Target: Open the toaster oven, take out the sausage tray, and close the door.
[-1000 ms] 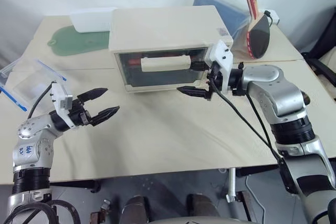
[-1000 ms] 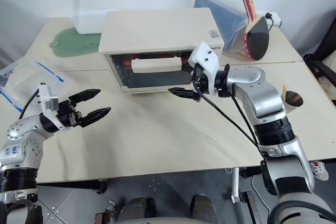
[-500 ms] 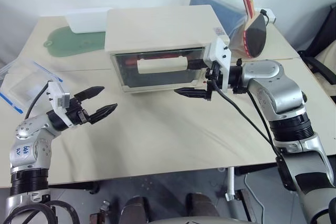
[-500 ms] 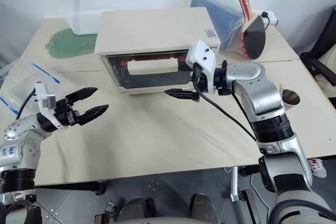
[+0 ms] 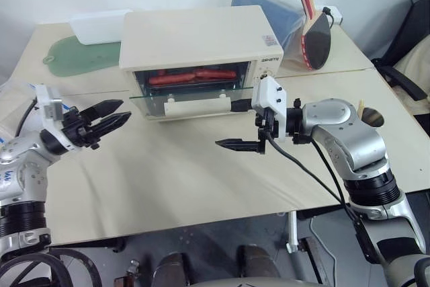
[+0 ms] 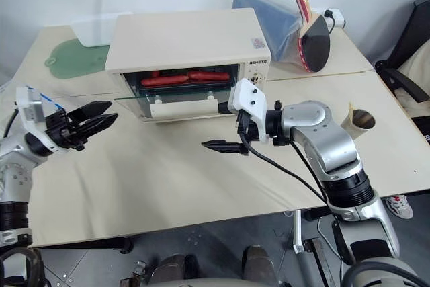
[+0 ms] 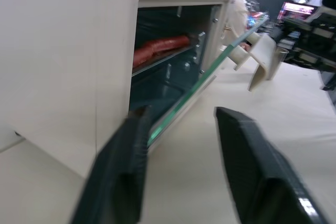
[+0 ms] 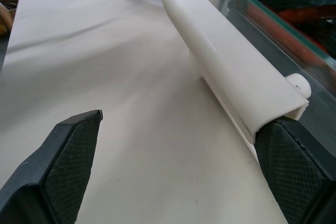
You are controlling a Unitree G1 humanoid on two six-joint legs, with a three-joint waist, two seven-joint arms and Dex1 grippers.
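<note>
Two grippers are in my head view, and neither holds anything. My right gripper sits at the handle end of the door, its black fingers spread wide; one finger hangs out over the table below the door, the other reaches toward the cream bar handle, and I cannot tell whether it touches. That door is only partly open, its glass slanting up and outward from the cream toaster oven. Inside, I see red sausages lying on the sausage tray (its metal is mostly hidden from me behind the frame), up on the oven's rack. My left gripper hovers off the oven's left side, fingers a little apart and empty, pointing toward the open door.
</note>
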